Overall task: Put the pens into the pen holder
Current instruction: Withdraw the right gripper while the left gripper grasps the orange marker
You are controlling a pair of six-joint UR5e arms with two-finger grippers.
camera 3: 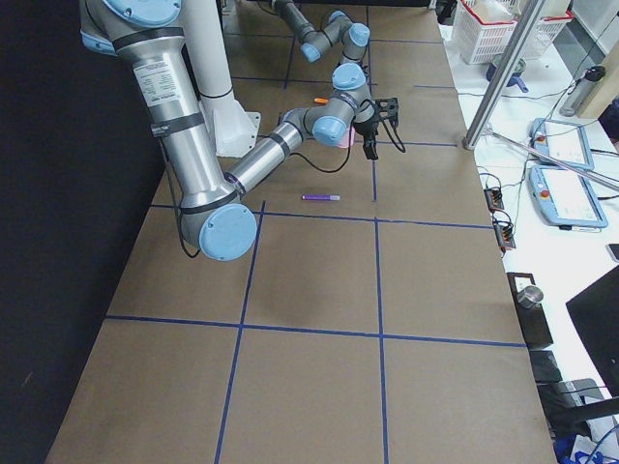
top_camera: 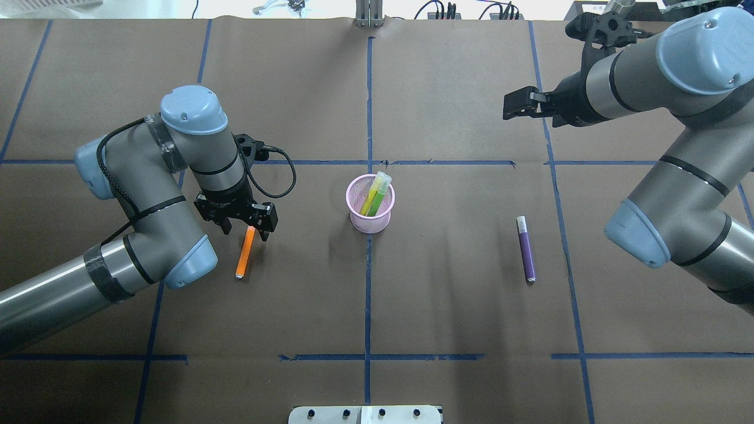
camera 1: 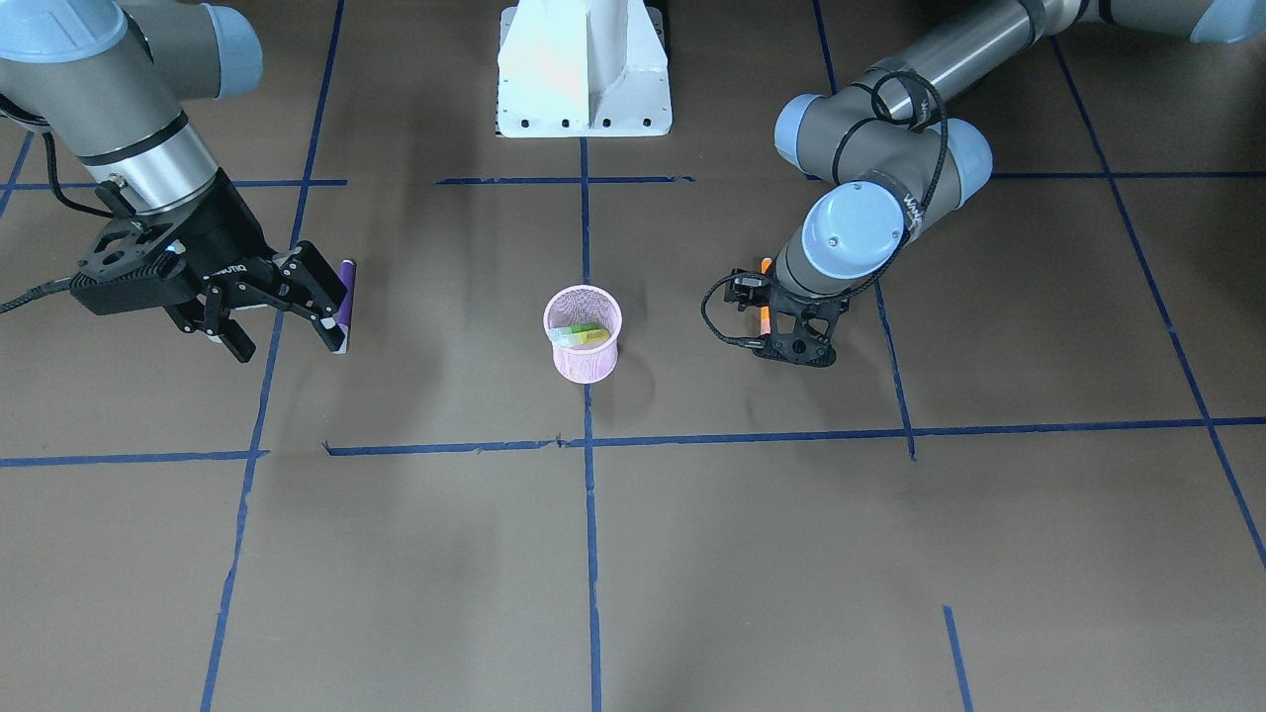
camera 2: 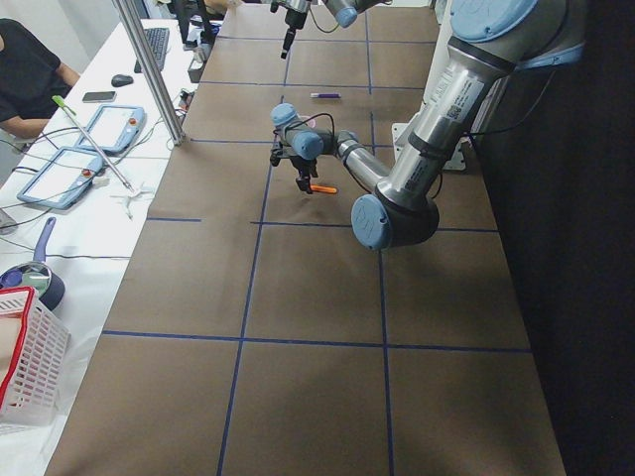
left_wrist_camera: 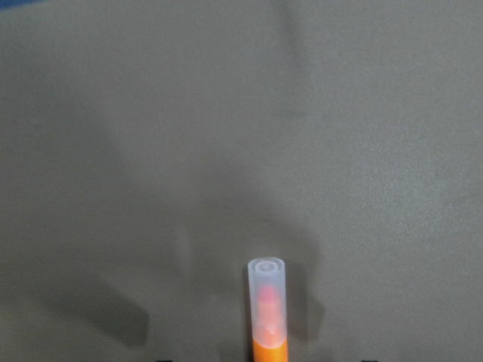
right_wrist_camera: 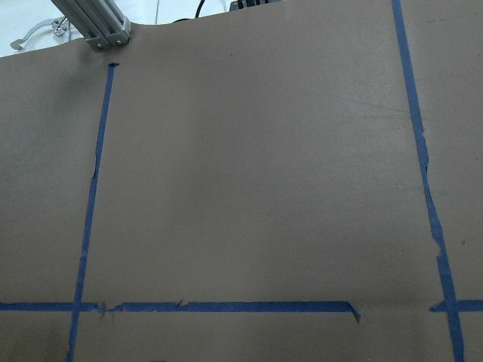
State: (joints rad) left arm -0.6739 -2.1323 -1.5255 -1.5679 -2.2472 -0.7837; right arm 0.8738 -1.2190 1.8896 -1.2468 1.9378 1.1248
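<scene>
Looking down from the overhead view, you find the left gripper [top_camera: 245,231] low over the table on the robot's left side of the pen holder [top_camera: 370,224]. Its jaws are spread and straddle one end of the orange pen [top_camera: 242,262], which lies flat, with the rest of its barrel trailing out from between the fingers.

The left wrist camera adds what the overhead cannot. The pen's pale translucent cap pokes forward at the middle of the jaws, with only slivers of fingertip at the bottom edge. Whether the pads touch the barrel is hard to tell there; they look apart from it.

The right gripper [camera 1: 287,336] hangs with its jaws spread wide and nothing between them. In the front-facing view one of its fingers overlaps the purple pen [top_camera: 525,250], so the two look close. The overhead view shows you otherwise: that pen lies alone on the table on the holder's opposite side from the orange one, well apart from the gripper.

Inside the holder a green pen [top_camera: 383,197] and a yellowish one [top_camera: 371,199] lean together, caps above the rim.
</scene>
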